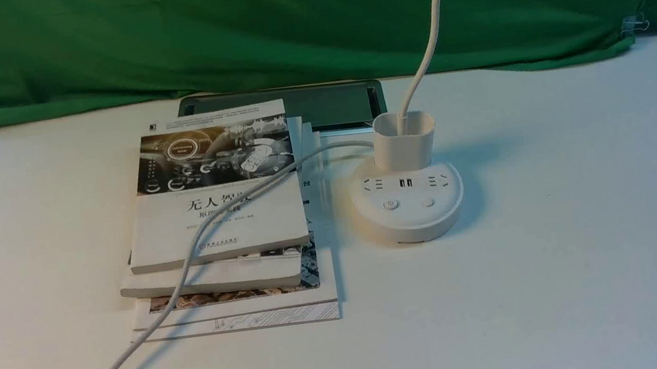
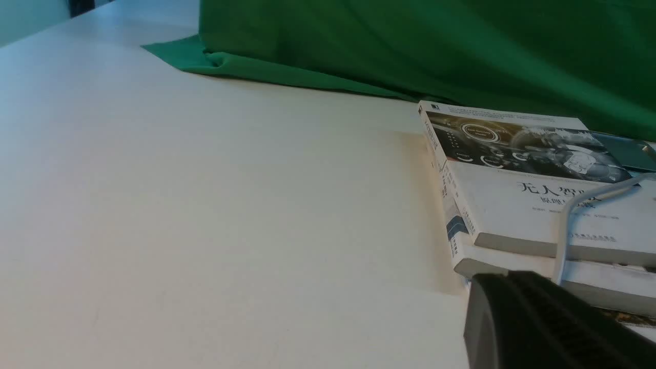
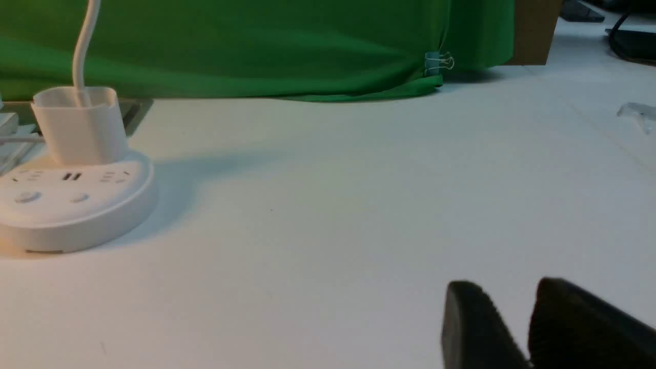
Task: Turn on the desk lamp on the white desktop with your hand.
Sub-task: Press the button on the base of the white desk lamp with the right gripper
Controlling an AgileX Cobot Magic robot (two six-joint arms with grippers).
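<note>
On surface: desk lamp upright, just right of stacked books, cord across them.
Right hand: slightly parted, empty, well apart from lamp.
Left hand: near books; grip cannot be told.

Stacked books lie before a green cloth, a dark panel between.

The desk lamp is plain white, the white desktop matte and unpatterned, the cloth solid green (the top book pairs a dark greyscale picture with white).
</note>
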